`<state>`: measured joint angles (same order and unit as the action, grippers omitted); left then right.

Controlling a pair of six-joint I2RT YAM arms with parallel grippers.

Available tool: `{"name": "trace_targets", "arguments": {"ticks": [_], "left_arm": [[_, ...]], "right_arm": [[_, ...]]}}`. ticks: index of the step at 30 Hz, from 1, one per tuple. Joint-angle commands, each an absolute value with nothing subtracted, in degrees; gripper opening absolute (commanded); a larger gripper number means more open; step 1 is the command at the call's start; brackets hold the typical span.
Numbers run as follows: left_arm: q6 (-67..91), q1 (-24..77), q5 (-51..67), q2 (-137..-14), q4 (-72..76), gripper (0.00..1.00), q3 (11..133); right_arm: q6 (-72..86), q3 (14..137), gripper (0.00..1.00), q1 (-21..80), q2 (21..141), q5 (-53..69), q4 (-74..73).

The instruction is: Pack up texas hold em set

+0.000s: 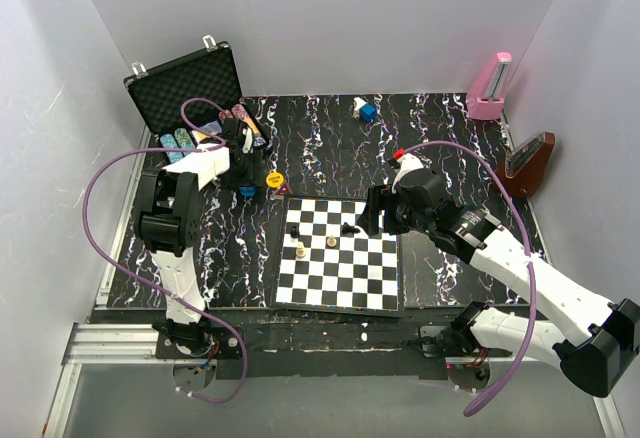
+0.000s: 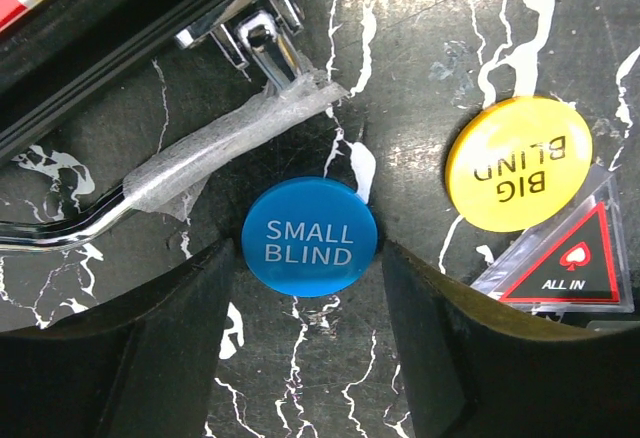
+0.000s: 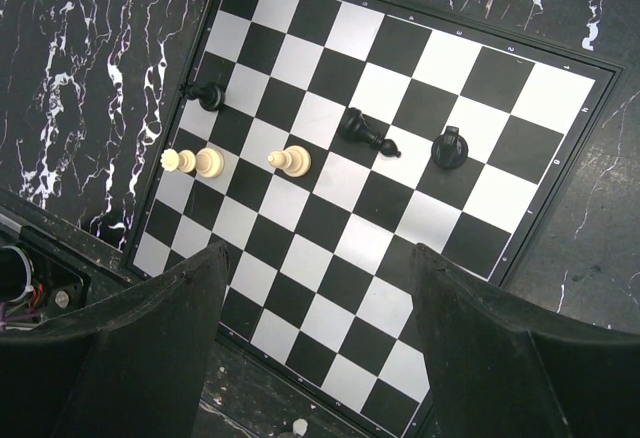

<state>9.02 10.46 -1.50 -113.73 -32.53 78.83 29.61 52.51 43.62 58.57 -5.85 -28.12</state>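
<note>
Blue SMALL BLIND disc [image 2: 309, 236] lies flat on the surface [image 2: 430, 18], right by the case [image 2: 120, 8], with the yellow disc [image 2: 518, 163] near it. The left jaws sit partly open either side of it, not gripping. It looks like thin, light, slick plastic, so I'd pinch the rim. The right jaws hang wide open and empty over the chessboard [image 3: 400, 188].

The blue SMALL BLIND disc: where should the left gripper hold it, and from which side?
Probably by its rim, from straight above: the disc lies flat on the table between the fingers of the left gripper, so opposite edges are reachable.
</note>
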Motion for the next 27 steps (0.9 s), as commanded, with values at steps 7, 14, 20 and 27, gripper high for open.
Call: {"name": "trace_targets", "arguments": {"ticks": [7,14,20,27], "left_arm": [[7.91,9.84,-1.93,-115.75,-33.13,0.54,80.07],[7.30,9.84,-2.11,-116.89,-33.49,0.53,80.24],[6.42,10.63,-2.63,-117.60,-33.93,0.48,80.25],[5.27,12.30,-4.48,-115.32,-32.44,0.39,78.49]], "right_arm": [[30.23,53.79,0.79,43.51,57.74,-6.59,-26.10],[30.15,53.96,0.79,43.51,57.74,-6.59,-26.02],[30.50,53.53,0.79,43.51,57.39,-6.94,-25.75],[30.94,52.65,0.79,43.51,56.25,-7.56,-25.58]]}}
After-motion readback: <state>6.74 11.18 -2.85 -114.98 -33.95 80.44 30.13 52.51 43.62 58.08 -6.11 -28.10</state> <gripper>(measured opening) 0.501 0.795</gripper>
